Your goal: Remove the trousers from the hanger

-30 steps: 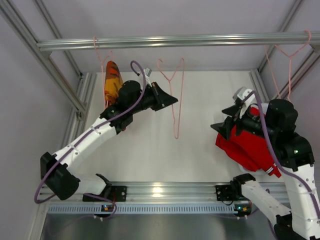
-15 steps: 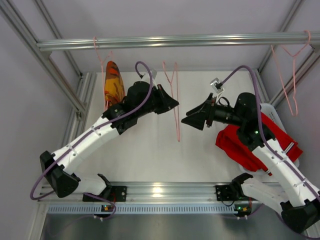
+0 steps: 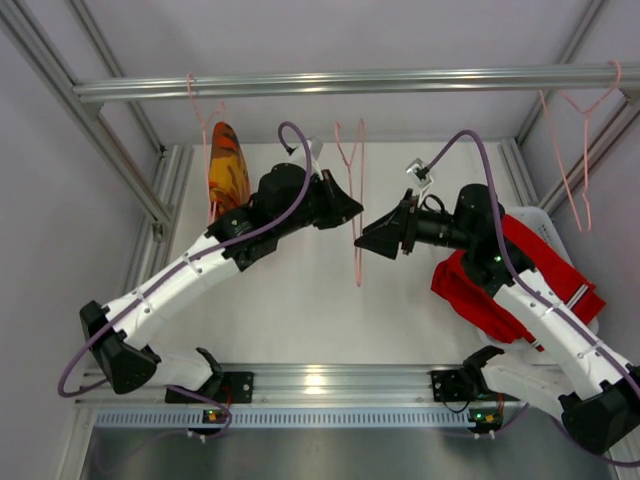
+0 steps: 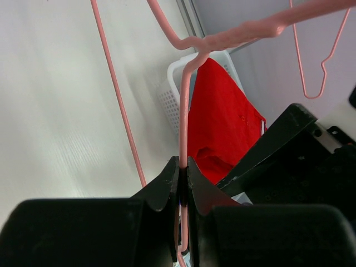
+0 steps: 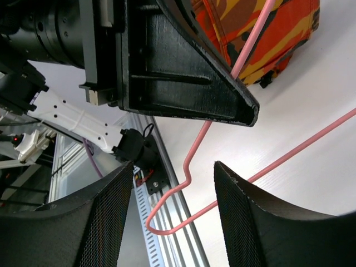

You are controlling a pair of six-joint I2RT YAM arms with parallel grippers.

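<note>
Gripping the Middle Hanger: Arms, Hangers and Trousers as They Stand

- Left claw [image 4: 182, 164]: clenched on the pink wire of the middle hanger [image 3: 352, 190]. The two pads are pressed flat to either side of the wire, below a bend in it.
- Right claw [image 5: 173, 166]: closing, with its fingers [image 5: 105, 222] about half open. It faces the left claw from just beside it, over the middle of the bench [image 3: 290, 300]. The hanger's lower wire loop shows in the gap between the fingers; I cannot tell whether it touches either one.
- Middle hanger: thin pink wire, hanging below the rail [image 3: 420, 78]. Its long side runs down between the two claws.
- Orange patterned trousers [image 3: 227, 170]: orange-yellow cloth with dark red-black markings. They hang at the left hanger [image 3: 192, 105] under the rail, just behind the left arm.
- Red trousers [image 3: 490, 295]: plain red, bunched in and over the white basket [image 3: 545, 222] at the right side of the bench. They are partly covered by the right arm.
- Right hanger [image 3: 578, 150]: pink wire, at the far right end of the rail, well apart from both claws
</note>
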